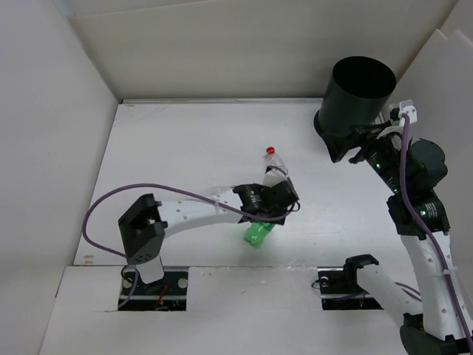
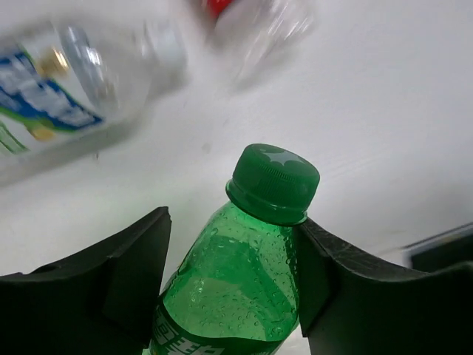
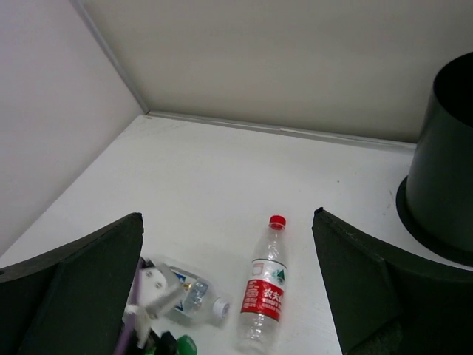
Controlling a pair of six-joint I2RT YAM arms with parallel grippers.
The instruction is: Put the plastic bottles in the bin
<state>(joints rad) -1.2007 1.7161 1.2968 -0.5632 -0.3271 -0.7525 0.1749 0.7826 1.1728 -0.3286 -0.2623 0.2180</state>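
My left gripper (image 1: 269, 216) (image 2: 233, 222) is shut on the green bottle (image 2: 236, 274), its jaws on the shoulder just below the cap; the bottle also shows in the top view (image 1: 258, 234). A clear bottle with red cap and label (image 1: 276, 164) (image 3: 266, 296) lies just beyond it. A clear bottle with a blue-white label (image 3: 194, 296) (image 2: 52, 103) lies beside the left gripper. The tall black bin (image 1: 361, 92) (image 3: 443, 163) stands at the far right. My right gripper (image 1: 356, 151) (image 3: 228, 216) is open and empty high above the table near the bin.
White walls (image 1: 222, 52) close the table in at the back and on both sides. The left arm's purple cable (image 1: 111, 200) loops over the table's left part.
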